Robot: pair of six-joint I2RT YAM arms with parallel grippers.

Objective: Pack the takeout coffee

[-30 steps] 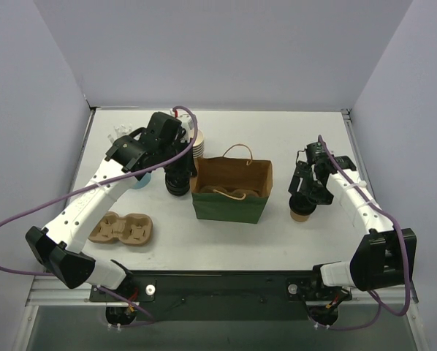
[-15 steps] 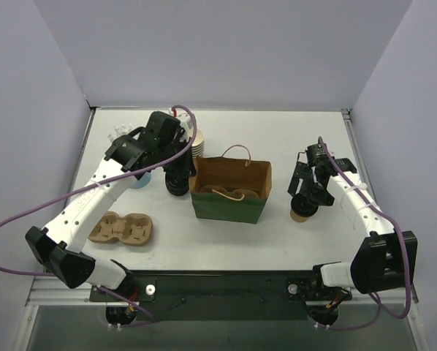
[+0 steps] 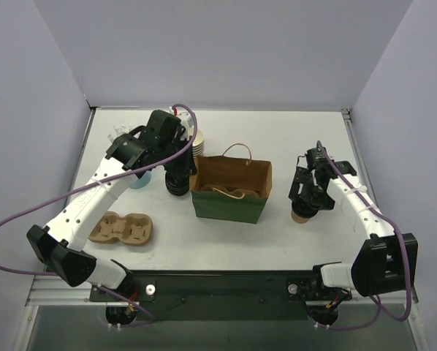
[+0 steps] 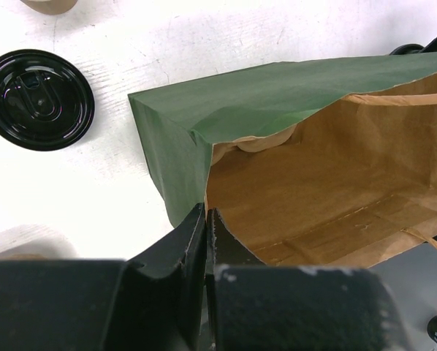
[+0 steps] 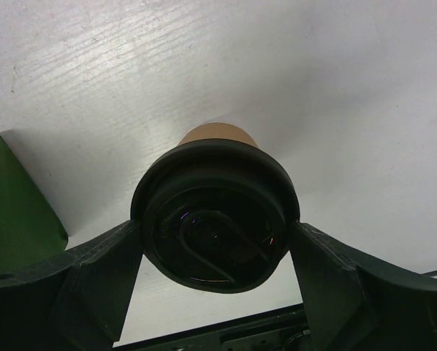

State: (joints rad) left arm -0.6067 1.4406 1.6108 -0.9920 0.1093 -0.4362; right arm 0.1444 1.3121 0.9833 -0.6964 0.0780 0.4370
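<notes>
The takeout coffee (image 3: 300, 214), a kraft cup with a black lid (image 5: 215, 223), stands on the table right of the green paper bag (image 3: 229, 205). My right gripper (image 3: 304, 201) is over it, and in the right wrist view its fingers (image 5: 105, 274) press the lid rim from both sides. My left gripper (image 3: 187, 178) is at the bag's left rim. In the left wrist view the gripper (image 4: 206, 213) is shut on the bag's edge, holding the bag (image 4: 226, 102) open so its brown inside shows.
A stack of black lids stands left of the bag. A stack of lidless tan cups (image 3: 198, 142) stands behind the bag's left corner. A pulp cup carrier (image 3: 122, 228) lies at front left. One of the bag's rope handles (image 3: 238, 150) sticks up.
My right gripper has shifted slightly to the front and settled around the cup's lid. The left arm and the bag have not moved.
</notes>
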